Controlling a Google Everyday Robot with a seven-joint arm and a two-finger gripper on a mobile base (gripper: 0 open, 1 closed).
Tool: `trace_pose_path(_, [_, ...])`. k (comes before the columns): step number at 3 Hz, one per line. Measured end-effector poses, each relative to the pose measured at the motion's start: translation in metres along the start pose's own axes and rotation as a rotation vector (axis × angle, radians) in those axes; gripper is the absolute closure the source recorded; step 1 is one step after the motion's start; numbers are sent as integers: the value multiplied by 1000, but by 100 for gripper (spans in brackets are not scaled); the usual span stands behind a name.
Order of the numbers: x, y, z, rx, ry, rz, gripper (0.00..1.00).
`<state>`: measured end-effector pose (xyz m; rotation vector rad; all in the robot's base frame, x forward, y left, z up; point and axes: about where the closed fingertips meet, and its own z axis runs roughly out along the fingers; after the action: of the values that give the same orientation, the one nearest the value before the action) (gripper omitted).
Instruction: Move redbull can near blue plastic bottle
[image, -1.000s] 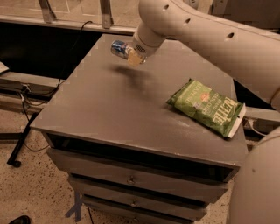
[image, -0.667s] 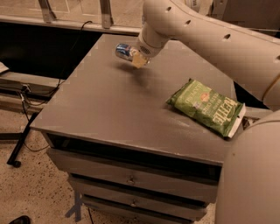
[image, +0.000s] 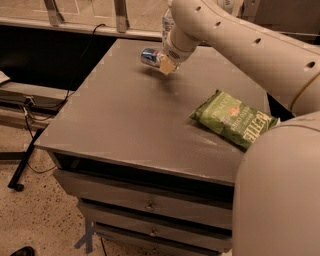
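Since a second ago the gripper (image: 159, 62) has carried the redbull can (image: 149, 56) further to the right across the table, and the arm now fills more of the right side of the view.

Jaws are starting to open on the can. It's held on its side, lifted clear of the tabletop, with a shadow on the surface under it. The shiny end faces left.

The blue plastic bottle (image: 167, 23) is mostly hidden behind the wrist. Only a pale clear sliver shows at the far edge of the table, just behind the gripper. Can't tell its exact footing.

Step in hand: release, early stage I'd say. The can looks near the bottle already.

Next move, my read: lower the can onto the table just beside the bottle, then finish the release. It needs a soft set-down, because a can on its side will roll on that smooth top. It also needs clearance from the bottle, which is tall, light and easy to knock over.

Materials:
- Can: slim aluminium cylinder, silver and blue, glossy.
- Bottle: clear thin plastic.
- Table: flat matte grey top, with drawers below.
- Green chip bag (image: 234, 119): crinkly foil, puffy, lying flat at the right, well apart from the action.
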<state>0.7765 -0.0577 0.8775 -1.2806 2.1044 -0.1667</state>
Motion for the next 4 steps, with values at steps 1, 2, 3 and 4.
trace_pose_path(1, [6,-10,5,4,11,-3,59])
trace_pose_path(2, [10,-21,10,10,20,-5,35])
trace_pose_path(3, [16,-28,14,14,29,-1,13])
trace_pose_path(4, [20,-34,16,24,34,5,0])
